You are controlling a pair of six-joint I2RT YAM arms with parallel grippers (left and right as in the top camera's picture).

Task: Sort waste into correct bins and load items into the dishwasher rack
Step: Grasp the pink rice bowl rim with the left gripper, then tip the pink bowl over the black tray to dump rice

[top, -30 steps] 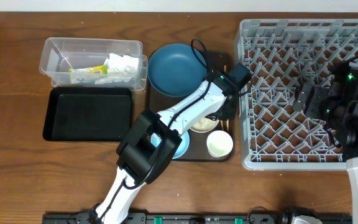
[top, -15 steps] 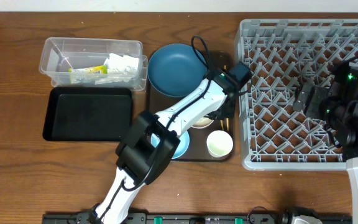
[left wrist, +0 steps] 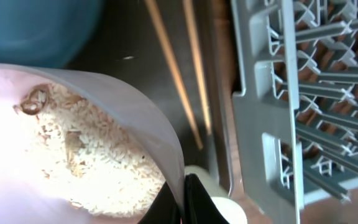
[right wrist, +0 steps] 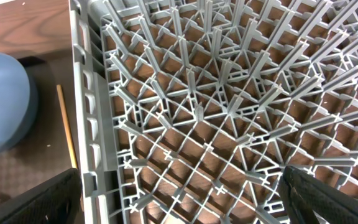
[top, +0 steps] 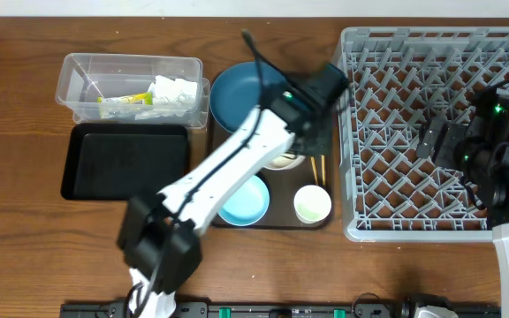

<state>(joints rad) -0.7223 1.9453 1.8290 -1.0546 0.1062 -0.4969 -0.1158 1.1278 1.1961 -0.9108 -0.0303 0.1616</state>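
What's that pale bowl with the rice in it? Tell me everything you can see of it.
The cream bowl is smooth and pale, plastic or ceramic by its look, with a thin rounded rim. Loose white rice and a small brown scrap lie inside. The left gripper pinches its rim. It is over the brown tray, beside two wooden chopsticks.

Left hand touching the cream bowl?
Touching. Left wrist view shows the left hand pinching the rim of the cream bowl between both fingers.

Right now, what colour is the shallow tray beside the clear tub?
The shallow tray is plain black, clearest in the overhead view.
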